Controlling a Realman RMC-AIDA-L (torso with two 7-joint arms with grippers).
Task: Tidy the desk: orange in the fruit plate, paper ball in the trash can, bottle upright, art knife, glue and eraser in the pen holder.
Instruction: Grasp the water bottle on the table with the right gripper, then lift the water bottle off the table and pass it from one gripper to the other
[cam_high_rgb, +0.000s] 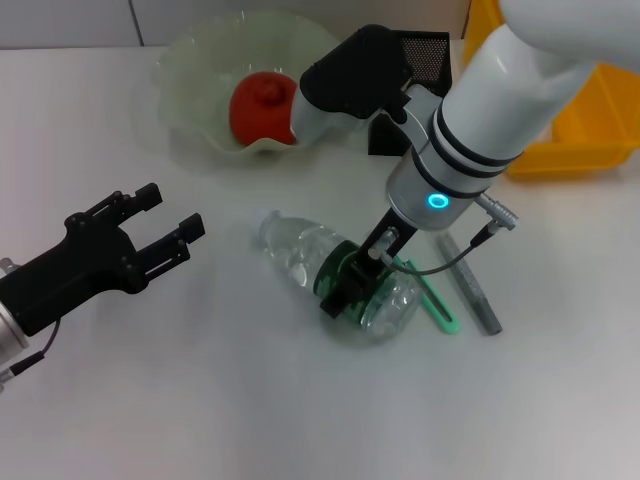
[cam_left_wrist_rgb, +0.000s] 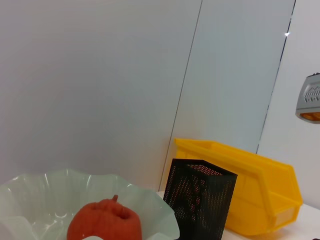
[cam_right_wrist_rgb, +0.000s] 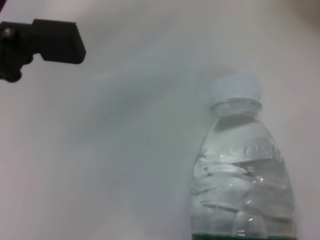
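The clear bottle (cam_high_rgb: 300, 250) with a green label lies on its side mid-table, white cap (cam_right_wrist_rgb: 235, 89) toward the far left. My right gripper (cam_high_rgb: 345, 285) is down on its labelled part. My left gripper (cam_high_rgb: 172, 210) hovers open and empty to the bottle's left. The orange (cam_high_rgb: 262, 108) sits in the pale green fruit plate (cam_high_rgb: 190, 70) at the back. The black mesh pen holder (cam_high_rgb: 420, 50) stands behind my right arm. A green art knife (cam_high_rgb: 440, 305) and a grey stick (cam_high_rgb: 470, 285) lie right of the bottle. Paper ball, eraser and trash can are out of view.
A yellow bin (cam_high_rgb: 580, 130) stands at the back right, beside the pen holder (cam_left_wrist_rgb: 200, 200). The left wrist view shows the orange (cam_left_wrist_rgb: 105, 220) in the plate (cam_left_wrist_rgb: 45, 190) and a wall behind. White tabletop stretches along the front.
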